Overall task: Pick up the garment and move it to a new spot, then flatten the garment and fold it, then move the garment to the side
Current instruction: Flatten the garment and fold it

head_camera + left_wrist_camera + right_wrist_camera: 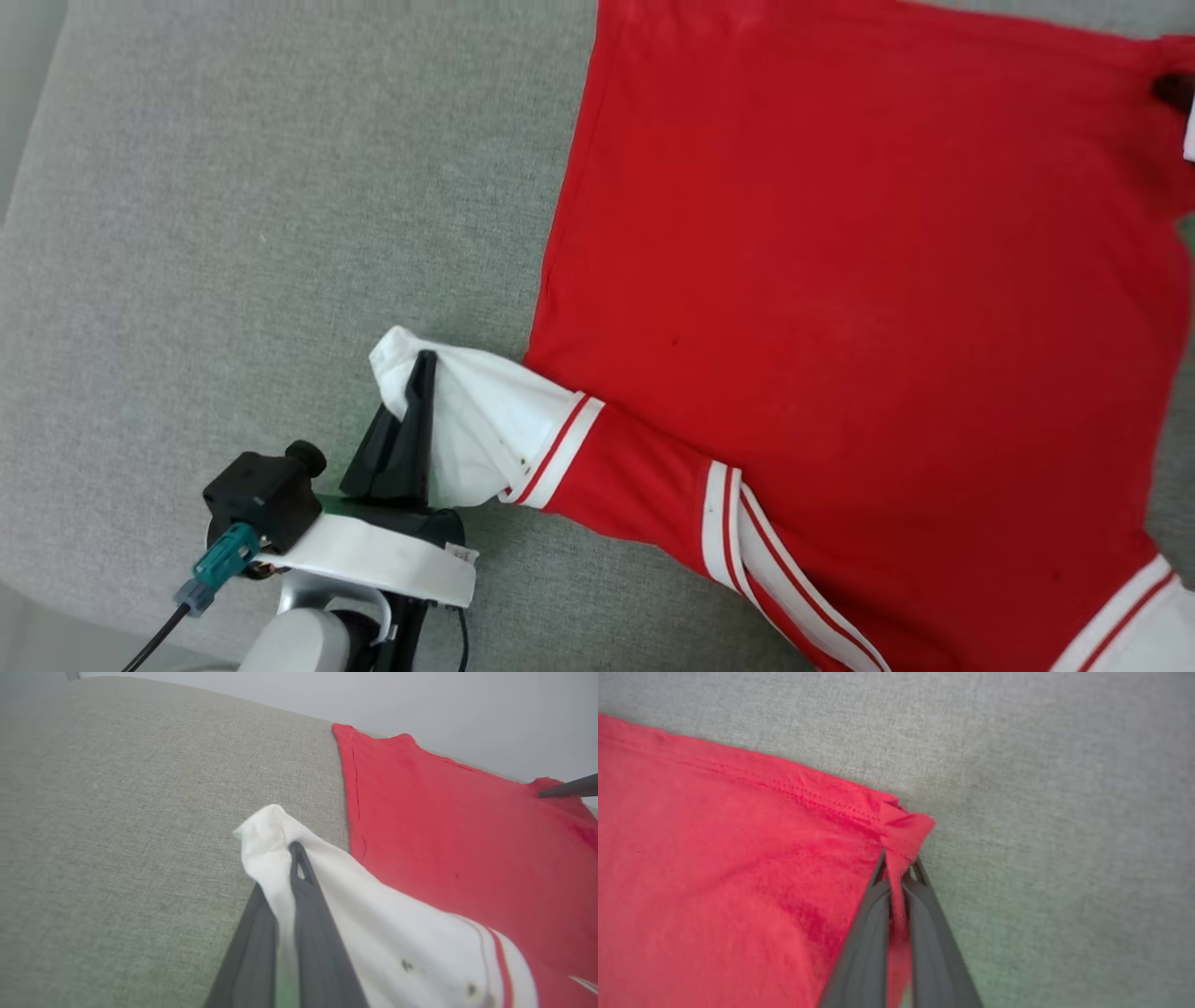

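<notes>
The garment (840,280), a red jersey shirt, lies spread on the grey cushion with its plain red side up. Its white sleeve (485,411) with red-and-white trim reaches toward the lower left. My left gripper (425,364) is shut on the end of that sleeve, and the white fabric bunches around its fingers (308,914). My right gripper (899,870) is shut on a red hem corner (903,828) of the garment, at the far right of the head view, where a dark tip (1174,89) shows. No letters or numbers are visible.
The grey woven cushion (233,233) stretches wide to the left of the garment. Its edge runs along the far left and lower left of the head view. A pale wall (420,700) stands behind the cushion. The right gripper's dark finger (567,787) crosses the garment's far corner.
</notes>
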Controlling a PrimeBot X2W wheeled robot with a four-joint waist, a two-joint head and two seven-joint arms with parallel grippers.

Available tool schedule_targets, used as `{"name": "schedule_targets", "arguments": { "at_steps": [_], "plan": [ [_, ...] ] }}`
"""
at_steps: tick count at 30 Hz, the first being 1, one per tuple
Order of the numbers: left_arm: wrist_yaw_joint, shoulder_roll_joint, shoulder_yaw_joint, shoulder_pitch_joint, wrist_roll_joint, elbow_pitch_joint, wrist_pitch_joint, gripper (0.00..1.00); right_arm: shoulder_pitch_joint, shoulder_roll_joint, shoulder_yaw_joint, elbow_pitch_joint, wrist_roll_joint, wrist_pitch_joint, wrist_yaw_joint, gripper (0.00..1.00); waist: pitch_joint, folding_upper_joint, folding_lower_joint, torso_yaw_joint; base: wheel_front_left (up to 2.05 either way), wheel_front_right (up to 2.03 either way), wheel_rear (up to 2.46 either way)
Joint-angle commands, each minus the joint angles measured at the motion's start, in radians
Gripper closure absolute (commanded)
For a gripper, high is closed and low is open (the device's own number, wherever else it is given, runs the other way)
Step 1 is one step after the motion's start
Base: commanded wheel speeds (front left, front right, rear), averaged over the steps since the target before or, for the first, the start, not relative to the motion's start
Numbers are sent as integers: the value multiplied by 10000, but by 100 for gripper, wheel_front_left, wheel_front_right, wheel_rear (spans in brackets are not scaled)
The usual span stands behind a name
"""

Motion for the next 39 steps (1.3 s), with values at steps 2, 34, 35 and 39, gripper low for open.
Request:
{"name": "schedule_targets", "arguments": {
  "at_steps": [2, 34, 35, 39],
  "plan": [
    [76, 139, 115, 216, -78, 122, 31, 100, 238, -429, 271, -361, 233, -154, -7, 100, -705, 0, -2, -324, 0, 0, 0],
    [1152, 1357, 1005, 3017, -737, 11, 1344, 100, 11598, 511, -1502, -4657, 1347, -3138, -7, 0, -4626, 0, -2, -3555, 0, 0, 0],
    [1166, 1361, 1009, 2962, -741, -26, 1352, 100, 11416, 591, -1643, -4677, 1242, -3720, -7, 0, -4553, 0, -2, -3558, 0, 0, 0],
    [1100, 1360, 911, 2609, -650, -282, 1341, 100, 10296, 925, -1811, -4309, 1078, -5852, -6, 0, -4064, 0, -2, -3392, 0, 0, 0]
  ]
}}
